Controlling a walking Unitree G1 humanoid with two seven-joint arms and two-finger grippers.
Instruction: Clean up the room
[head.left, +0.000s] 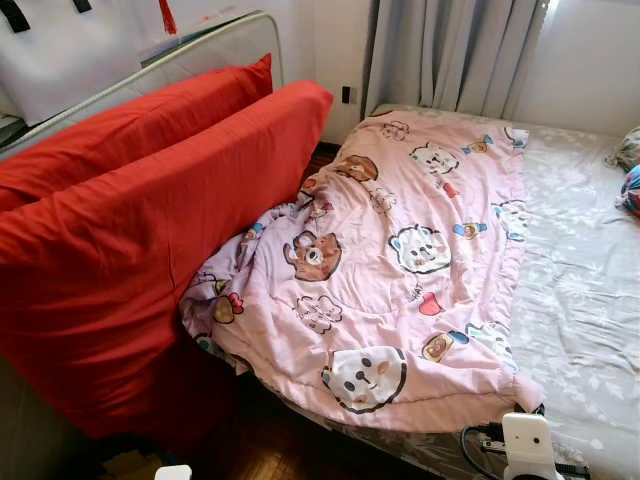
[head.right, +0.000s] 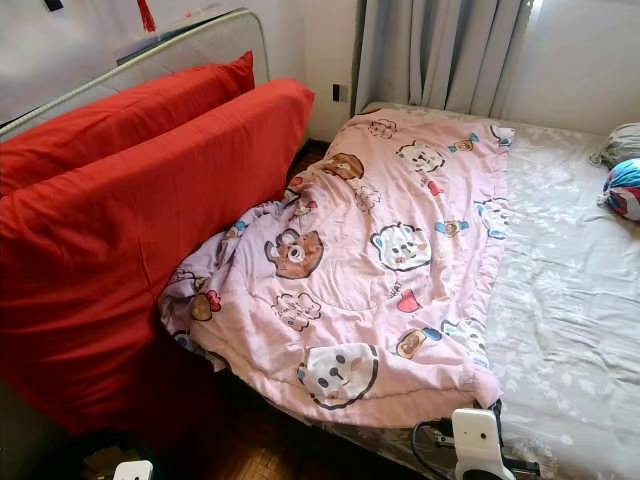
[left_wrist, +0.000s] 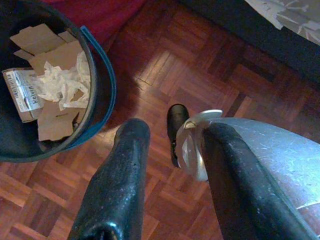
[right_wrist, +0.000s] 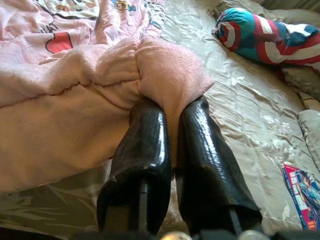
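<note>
A pink blanket (head.left: 400, 260) printed with cartoon animals lies rumpled across the left part of the bed, and its left edge hangs toward the floor. My right gripper (right_wrist: 172, 107) is shut on the blanket's near corner (right_wrist: 170, 70), whose fleece bunches between the black fingers. The white right wrist (head.left: 527, 445) sits at the bed's near edge. My left gripper (left_wrist: 172, 132) hangs open over the parquet floor (left_wrist: 200, 65) with nothing in it. Beside it stands a dark blue bin (left_wrist: 102, 85).
Two big red pillows (head.left: 130, 230) lean against an upright mattress on the left. The grey sheet (head.left: 590, 280) is bare on the right. A red, white and blue bundle (right_wrist: 265, 37) and a comic book (right_wrist: 302, 192) lie there. The bin holds cardboard and crumpled paper (left_wrist: 60, 85).
</note>
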